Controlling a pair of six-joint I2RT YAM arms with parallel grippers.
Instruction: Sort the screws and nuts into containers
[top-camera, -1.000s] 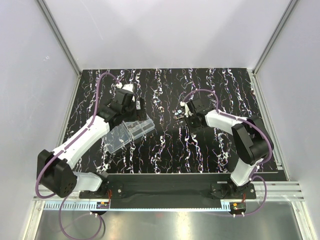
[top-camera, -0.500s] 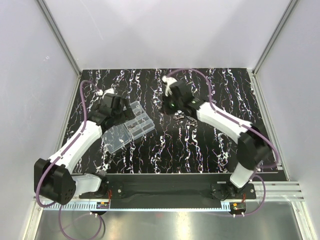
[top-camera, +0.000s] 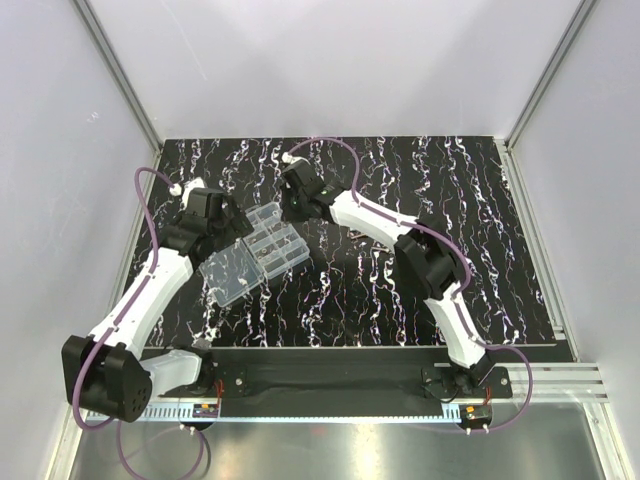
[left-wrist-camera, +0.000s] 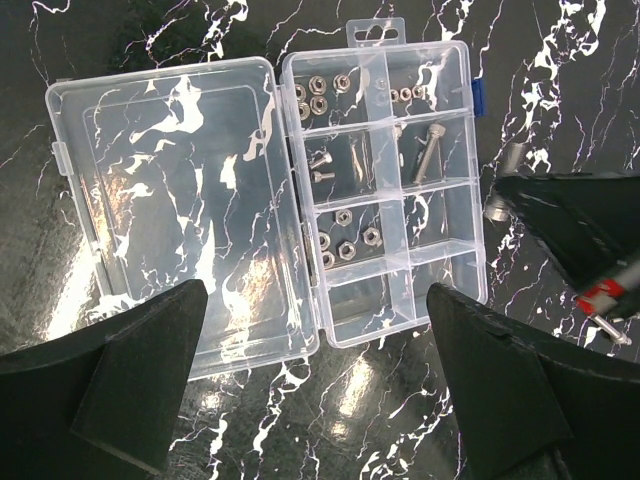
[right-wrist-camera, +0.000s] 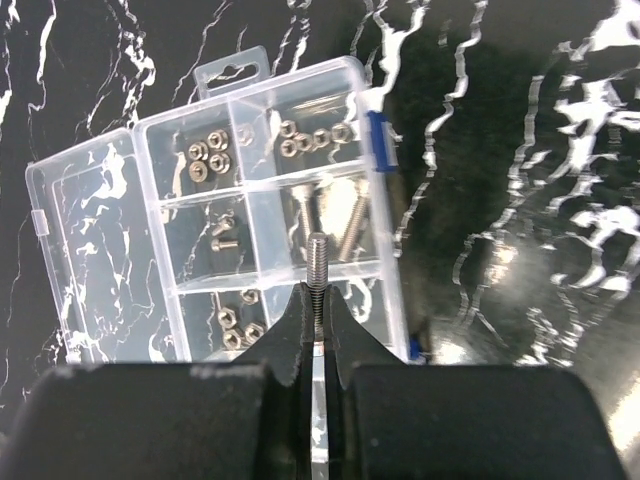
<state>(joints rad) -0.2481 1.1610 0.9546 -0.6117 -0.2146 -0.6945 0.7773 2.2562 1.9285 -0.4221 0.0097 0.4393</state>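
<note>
A clear organiser box (top-camera: 268, 240) lies open left of centre, its flat lid (top-camera: 232, 272) folded out. In the left wrist view its compartments (left-wrist-camera: 385, 180) hold nuts (left-wrist-camera: 312, 95) at the top and lower left and screws (left-wrist-camera: 428, 152) in the middle row; the bottom ones look empty. My right gripper (top-camera: 290, 203) hovers at the box's far right corner and is shut on a long threaded silvery screw (right-wrist-camera: 318, 262) that sticks out beyond its fingertips, above the box (right-wrist-camera: 290, 190). My left gripper (left-wrist-camera: 320, 380) is open and empty, just short of the box.
The right gripper's tip (left-wrist-camera: 560, 215) shows at the right edge of the left wrist view, beside the box. A blue latch (right-wrist-camera: 377, 140) is on the box's right side. Black marbled tabletop (top-camera: 420, 290) stretches to the right, with grey walls around it.
The right arm has swung left from mid-table to the box's far corner, carrying the screw. The left arm has drawn back to the left, away from the box.
</note>
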